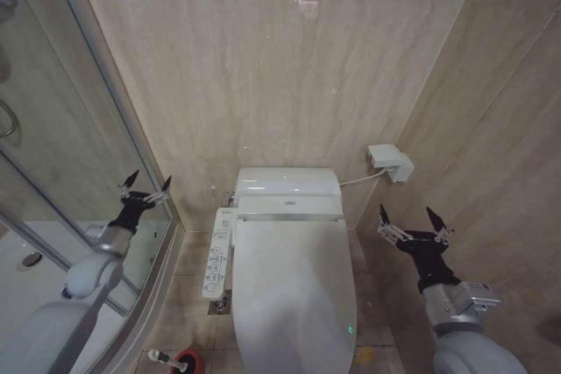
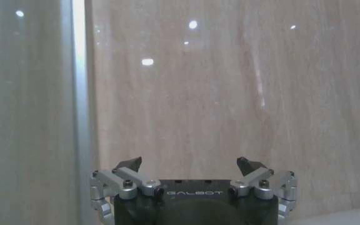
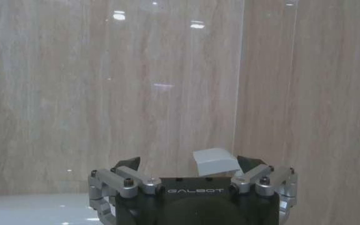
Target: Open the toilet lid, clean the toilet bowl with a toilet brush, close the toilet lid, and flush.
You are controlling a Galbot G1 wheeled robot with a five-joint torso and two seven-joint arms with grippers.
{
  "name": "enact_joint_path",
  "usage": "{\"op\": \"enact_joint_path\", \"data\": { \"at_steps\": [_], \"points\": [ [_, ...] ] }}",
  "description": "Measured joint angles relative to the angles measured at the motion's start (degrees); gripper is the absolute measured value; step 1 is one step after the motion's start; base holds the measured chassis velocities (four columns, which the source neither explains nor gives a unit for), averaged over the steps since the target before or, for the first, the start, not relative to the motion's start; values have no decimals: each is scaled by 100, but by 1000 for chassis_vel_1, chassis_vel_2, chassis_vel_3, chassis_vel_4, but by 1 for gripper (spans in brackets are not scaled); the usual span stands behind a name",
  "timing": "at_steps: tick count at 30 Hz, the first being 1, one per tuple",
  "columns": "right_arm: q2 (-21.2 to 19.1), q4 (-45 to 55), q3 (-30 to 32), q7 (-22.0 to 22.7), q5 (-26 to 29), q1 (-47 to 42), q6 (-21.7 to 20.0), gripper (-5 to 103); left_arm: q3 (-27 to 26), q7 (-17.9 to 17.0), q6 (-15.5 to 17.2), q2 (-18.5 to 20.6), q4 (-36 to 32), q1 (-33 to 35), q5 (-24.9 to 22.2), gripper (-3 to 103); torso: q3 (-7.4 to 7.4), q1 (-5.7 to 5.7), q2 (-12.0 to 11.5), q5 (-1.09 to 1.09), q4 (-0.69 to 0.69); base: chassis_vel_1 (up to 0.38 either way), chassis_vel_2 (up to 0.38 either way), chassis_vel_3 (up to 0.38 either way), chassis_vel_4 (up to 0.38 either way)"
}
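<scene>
Toilet lid, a large glossy white plastic oval cover, lies shut over the white ceramic toilet bowl, of which I see little beyond the rim edge along the right side. A small green light glows near the lid's front right corner. Behind the lid sits the white rounded tank housing, against the beige marble-look tiled wall. A long white control panel with rows of buttons runs along the toilet's left side.

On the tiled floor near the toilet's front left corner I see the thin white-handled toilet brush resting in its small round red holder cup, well apart from both arms.

My left end effector hangs raised beside the glass shower partition with its metal frame, left of the toilet; its fingers are spread wide with nothing between them. The left wrist view shows the same spread dark fingertips facing the wall and the partition's frame.

My right end effector hangs raised to the right of the toilet, near the side wall, also spread wide and holding nothing. Beyond it, a small white box on the wall has a white cable running to the tank housing; the right wrist view catches that box just past the fingers.
</scene>
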Motion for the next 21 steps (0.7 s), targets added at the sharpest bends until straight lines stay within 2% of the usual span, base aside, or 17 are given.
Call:
{"op": "enact_joint_path", "data": {
  "at_steps": [2,7,9,11,14,15,16,21],
  "points": [
    [0,0,0,1,0,-1,0,100,356,66,-81,-161,316,-387,-8,99,0,0,0,0,0,0,0,0,0],
    [0,0,0,0,0,-1,0,100,791,227,-219,-274,756,-776,2,99,0,0,0,0,1,0,0,0,0],
    [0,0,0,0,0,0,0,100,1184,349,-362,-296,1137,-1072,4,98,0,0,0,-1,1,0,0,0,0],
    [0,0,0,0,0,-1,0,100,1239,371,-387,-299,1191,-1118,4,98,0,0,0,-1,1,0,0,0,0],
    [0,0,0,0,0,-1,0,100,1868,665,-662,-366,1886,-1720,42,98,0,0,0,-2,0,0,0,0,0],
    [0,0,0,0,0,-1,0,100,1868,665,-662,-366,1886,-1720,42,98,0,0,0,-2,0,0,0,0,0],
    [0,0,0,0,0,-1,0,100,1960,702,-672,-408,1992,-1841,46,93,0,0,0,1,0,0,0,0,0],
    [0,0,0,0,0,-1,0,100,2087,778,-674,-536,2184,-1993,95,93,0,0,0,0,0,0,0,0,0]
  ]
}}
